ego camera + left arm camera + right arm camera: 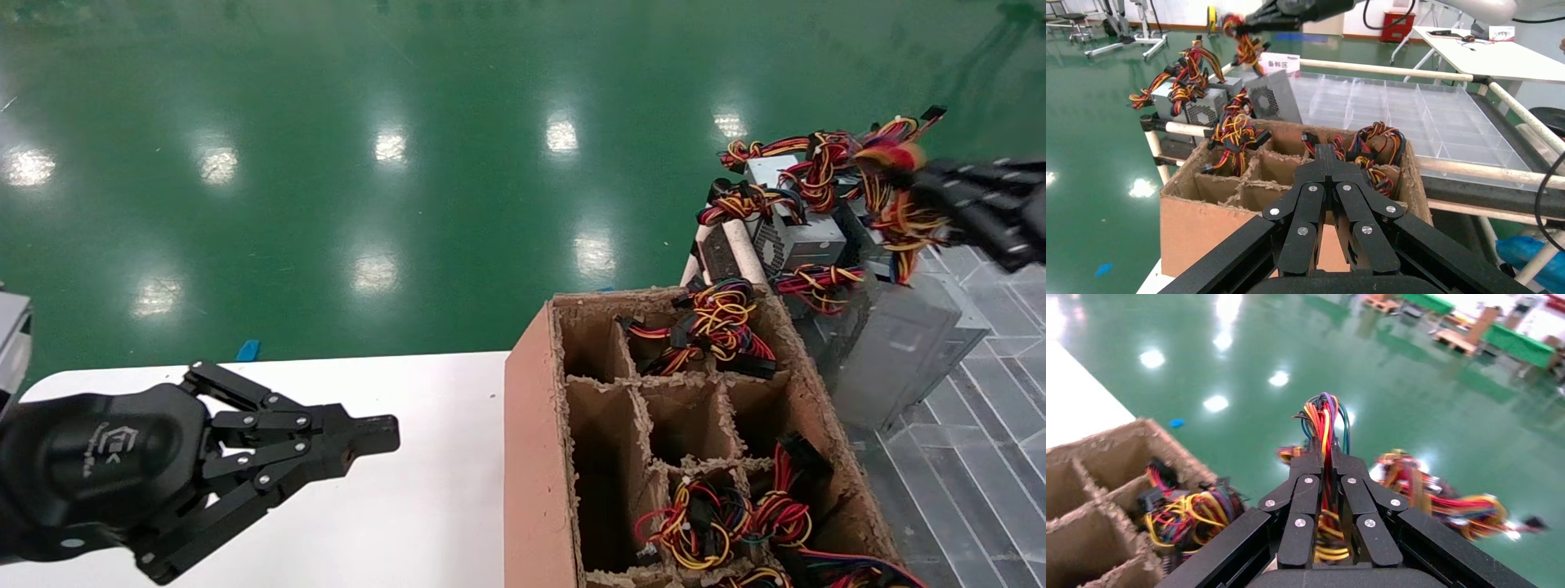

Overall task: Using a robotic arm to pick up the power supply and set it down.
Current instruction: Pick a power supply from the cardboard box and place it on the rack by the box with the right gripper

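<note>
Left gripper (pixel 372 437) hovers over the white table (pixel 409 506) at near left, fingers pressed together, holding nothing. Divided cardboard box (pixel 539 457) stands right of it, several compartments holding wire bundles. Far right, the right gripper (pixel 927 192) pinches the wire bundle (pixel 887 155) of a grey power supply (pixel 899 351), which hangs tilted just beyond the box beside other stacked units (pixel 797 237).

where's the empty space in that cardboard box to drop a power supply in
The divided cardboard box has bare cells along its left column and middle. Its far-right cell and near-right cells are stuffed with wires. The white table beside the idle left claw is bare. The right claw grips a wire bundle.
</note>
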You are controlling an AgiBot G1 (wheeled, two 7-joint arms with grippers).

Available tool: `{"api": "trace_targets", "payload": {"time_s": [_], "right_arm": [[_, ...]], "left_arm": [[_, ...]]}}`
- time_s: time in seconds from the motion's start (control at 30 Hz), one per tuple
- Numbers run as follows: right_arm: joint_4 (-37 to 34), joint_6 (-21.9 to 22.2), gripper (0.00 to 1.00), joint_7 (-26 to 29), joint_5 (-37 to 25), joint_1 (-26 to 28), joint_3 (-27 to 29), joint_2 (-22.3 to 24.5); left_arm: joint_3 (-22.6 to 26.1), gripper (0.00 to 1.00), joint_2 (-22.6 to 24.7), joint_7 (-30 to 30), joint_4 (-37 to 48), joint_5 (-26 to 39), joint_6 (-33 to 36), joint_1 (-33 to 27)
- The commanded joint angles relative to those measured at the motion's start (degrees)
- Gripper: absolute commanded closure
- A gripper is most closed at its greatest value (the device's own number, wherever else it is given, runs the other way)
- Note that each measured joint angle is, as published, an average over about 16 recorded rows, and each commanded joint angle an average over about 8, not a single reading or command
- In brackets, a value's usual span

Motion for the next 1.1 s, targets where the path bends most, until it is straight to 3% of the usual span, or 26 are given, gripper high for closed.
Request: {"api": "trace_targets", "payload": {"time_s": [0.03, 0.33, 0.87, 1.1], "right_arm": [[-0.3, -0.2, 1.00, -0.8, -1.1, 1.0, -0.8, -1.4], [-1.8, 1.7, 1.00, -2.0, -4.0, 3.9, -1.8, -2.5], [-5.8, 3.1, 1.00, -7.4, -3.1, 3.5, -0.8, -5.3], [-8.0, 0.9, 1.00, -10.5, -2.3, 2.3, -0.7, -6.0]], "left_arm": [[0.0, 1.00, 0.0, 0.0, 0.0, 0.0, 0.0, 0.0], [0.0, 1.00, 0.0, 0.0, 0.0, 0.0, 0.0, 0.0], [0.0, 1.00, 0.0, 0.0, 0.0, 0.0, 0.0, 0.0], [0.0, 1.00, 0.0, 0.0, 0.0, 0.0, 0.0, 0.0]]}}
